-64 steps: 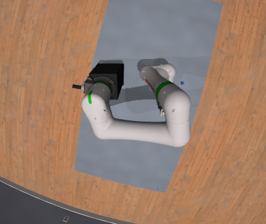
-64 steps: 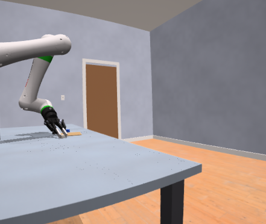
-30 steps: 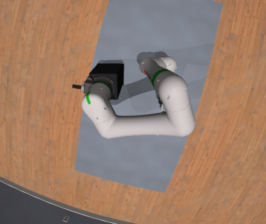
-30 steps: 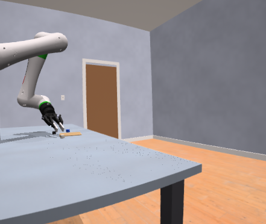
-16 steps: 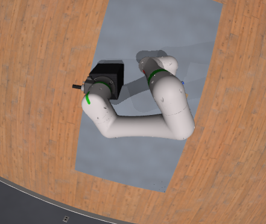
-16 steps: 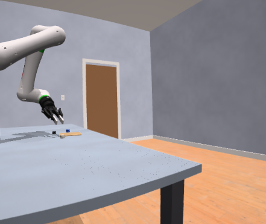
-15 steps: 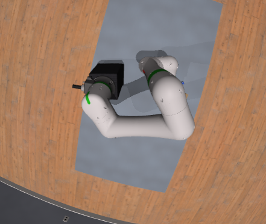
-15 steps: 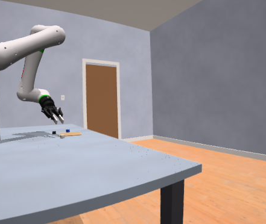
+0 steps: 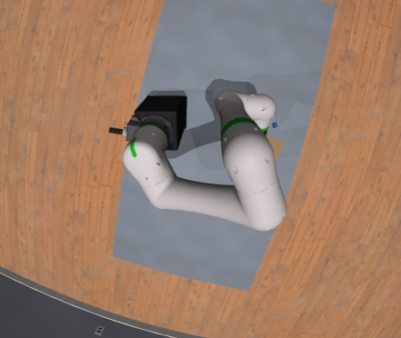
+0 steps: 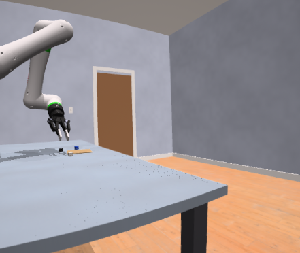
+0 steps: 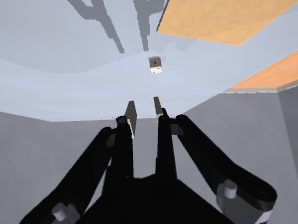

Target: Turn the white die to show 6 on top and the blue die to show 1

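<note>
My gripper hangs in the air above the table, tilted. Its fingers stand close together with a narrow gap, and nothing is between them. The white die lies on the grey table top below and ahead of the fingertips, just off the corner of the tan mat. In the exterior view the white die sits at the mat's near-left end. The black die lies on the table to its left. The blue die is at the mat's far edge. The pips are too small to read.
The arm's black base stands on the grey table. In the overhead view the arm hides the gripper and most of the mat; only the blue die shows beside it.
</note>
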`<action>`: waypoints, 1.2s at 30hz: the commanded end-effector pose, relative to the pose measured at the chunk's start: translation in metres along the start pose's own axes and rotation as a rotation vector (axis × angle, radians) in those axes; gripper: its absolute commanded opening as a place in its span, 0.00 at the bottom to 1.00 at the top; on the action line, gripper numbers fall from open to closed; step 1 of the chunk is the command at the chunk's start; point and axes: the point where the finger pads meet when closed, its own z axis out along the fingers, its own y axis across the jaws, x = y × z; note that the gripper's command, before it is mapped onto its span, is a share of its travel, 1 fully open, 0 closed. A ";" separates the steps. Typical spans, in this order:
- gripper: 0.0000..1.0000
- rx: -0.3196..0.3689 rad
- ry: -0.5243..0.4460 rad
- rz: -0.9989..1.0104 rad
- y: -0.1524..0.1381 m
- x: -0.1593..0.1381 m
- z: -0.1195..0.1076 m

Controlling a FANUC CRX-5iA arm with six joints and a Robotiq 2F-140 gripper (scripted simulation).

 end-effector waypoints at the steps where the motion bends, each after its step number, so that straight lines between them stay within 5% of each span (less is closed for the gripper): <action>1: 0.21 0.099 0.135 -0.048 -0.012 -0.004 0.013; 8: 0.21 0.153 0.280 -0.077 -0.021 -0.006 0.019; 10: 0.21 0.171 0.393 -0.092 -0.024 -0.008 0.021; 18: 0.21 0.154 0.599 -0.101 -0.023 -0.014 0.021; 22: 0.21 0.097 0.739 -0.090 -0.014 -0.025 0.019; 25: 0.21 0.089 0.753 -0.088 -0.013 -0.026 0.019; 27: 0.21 0.009 0.854 -0.066 -0.002 -0.041 0.016; 36: 0.21 -0.128 0.949 -0.021 0.017 -0.071 0.015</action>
